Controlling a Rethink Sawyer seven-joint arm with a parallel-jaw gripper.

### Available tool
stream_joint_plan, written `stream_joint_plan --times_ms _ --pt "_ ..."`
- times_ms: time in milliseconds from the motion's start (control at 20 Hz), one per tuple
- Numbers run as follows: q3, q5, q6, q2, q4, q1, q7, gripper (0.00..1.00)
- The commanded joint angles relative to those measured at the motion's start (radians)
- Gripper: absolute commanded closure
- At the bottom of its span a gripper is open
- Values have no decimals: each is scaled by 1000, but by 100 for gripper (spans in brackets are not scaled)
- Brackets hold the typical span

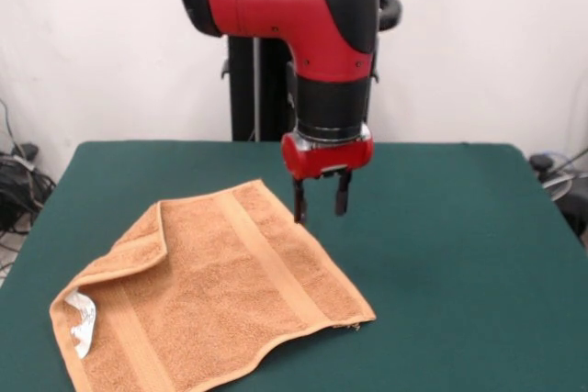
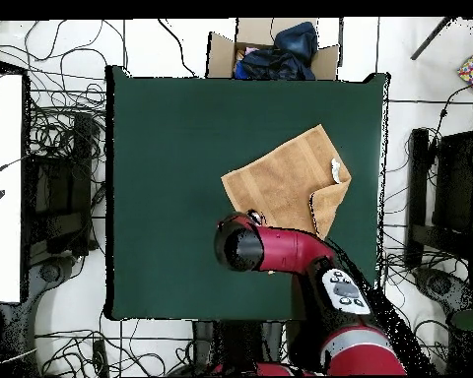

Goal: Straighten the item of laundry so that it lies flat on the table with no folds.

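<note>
The orange-tan towel [image 1: 211, 291] lies on the green table [image 1: 459, 254] in the front-left part of the front view. Its left end is folded over itself, with the white tag [image 1: 81, 323] showing at that corner, and its near edge is wavy. A woven band runs across it. My gripper [image 1: 320, 199] is open and empty, pointing down just above the towel's far right edge. In the overhead view the towel [image 2: 280, 177] lies right of the table's [image 2: 162, 197] middle, with the tag [image 2: 336, 172] at its right; the arm [image 2: 280, 251] hides the gripper.
A cardboard box with dark blue cloth [image 2: 270, 49] stands beyond the table's top edge in the overhead view. Cables lie on the floor on all sides. A colourful cube [image 2: 472, 69] sits at the upper right.
</note>
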Motion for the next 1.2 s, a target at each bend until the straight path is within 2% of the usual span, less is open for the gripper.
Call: stream_joint_plan --times_ms 50,450,950,1200 --pt "65 -10 20 116 -160 -16 99 0" --pt "77 -48 -8 257 -273 -31 63 0" --pt "91 -100 -88 371 -315 -55 77 0" --pt "96 -110 -98 385 -311 -62 86 0"
